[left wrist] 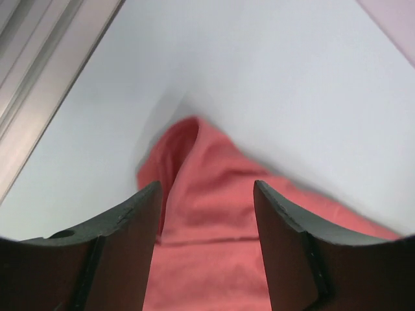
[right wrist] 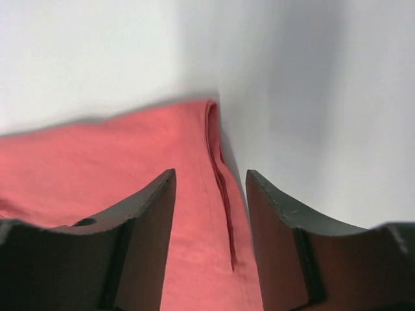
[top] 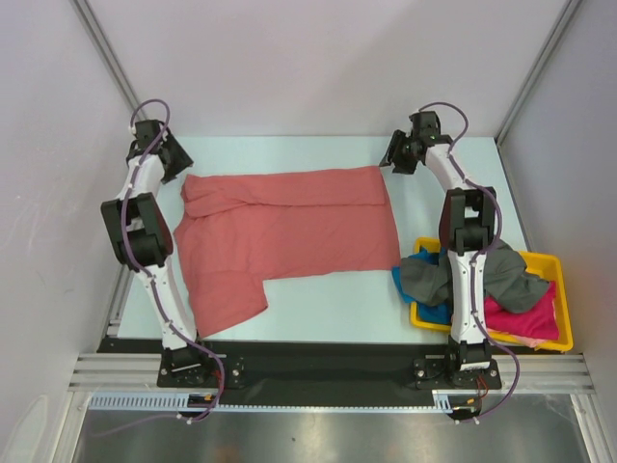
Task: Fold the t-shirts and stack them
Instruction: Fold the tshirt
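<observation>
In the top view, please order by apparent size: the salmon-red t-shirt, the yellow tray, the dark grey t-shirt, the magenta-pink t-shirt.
1. salmon-red t-shirt
2. yellow tray
3. dark grey t-shirt, bunched
4. magenta-pink t-shirt, partly hidden: visible part only

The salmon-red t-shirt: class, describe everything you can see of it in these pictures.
The salmon-red t-shirt is soft, plain cloth, lying flat on the pale table between the arms. Its far strip is folded over onto the body, doubling that edge; one short sleeve juts toward the near left. The far left corner humps up slightly. The left tool and right tool stand open over its far corners, gripping nothing. It lies clear of the yellow tray.
</observation>
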